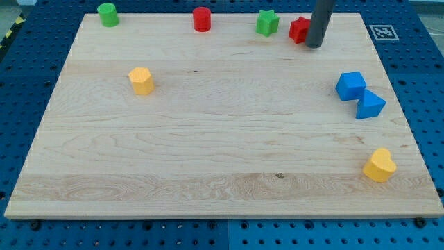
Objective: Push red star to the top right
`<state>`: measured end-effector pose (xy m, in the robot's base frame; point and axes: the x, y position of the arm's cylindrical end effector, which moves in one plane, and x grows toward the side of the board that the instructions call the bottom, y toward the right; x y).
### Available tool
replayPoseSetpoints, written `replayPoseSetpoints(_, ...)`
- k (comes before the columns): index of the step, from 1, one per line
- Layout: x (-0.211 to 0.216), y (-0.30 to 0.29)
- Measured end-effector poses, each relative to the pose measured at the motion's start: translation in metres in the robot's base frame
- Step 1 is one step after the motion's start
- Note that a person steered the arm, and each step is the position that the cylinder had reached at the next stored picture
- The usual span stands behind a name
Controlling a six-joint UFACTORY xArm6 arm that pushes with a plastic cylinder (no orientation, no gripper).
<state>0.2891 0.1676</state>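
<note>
The red star (299, 29) lies near the view's top edge of the wooden board (222, 139), right of centre. My rod comes down from the view's top, and my tip (314, 46) rests on the board right against the star's right side, partly covering it. A green star (267, 23) sits just left of the red star.
A red cylinder (202, 19) and a green cylinder (107, 14) stand along the view's top edge. A yellow hexagon block (141, 80) is at the left. A blue cube (351, 85) and a blue triangle (370, 105) touch at the right. A yellow heart (380, 165) is at the bottom right.
</note>
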Motion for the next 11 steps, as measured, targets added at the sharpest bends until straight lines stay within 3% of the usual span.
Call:
replayPoseSetpoints(2, -0.001, -0.092)
replayPoseSetpoints(5, -0.042, -0.027)
replayPoseSetpoints(10, -0.014, 0.06)
replayPoseSetpoints(11, 0.013, 0.053)
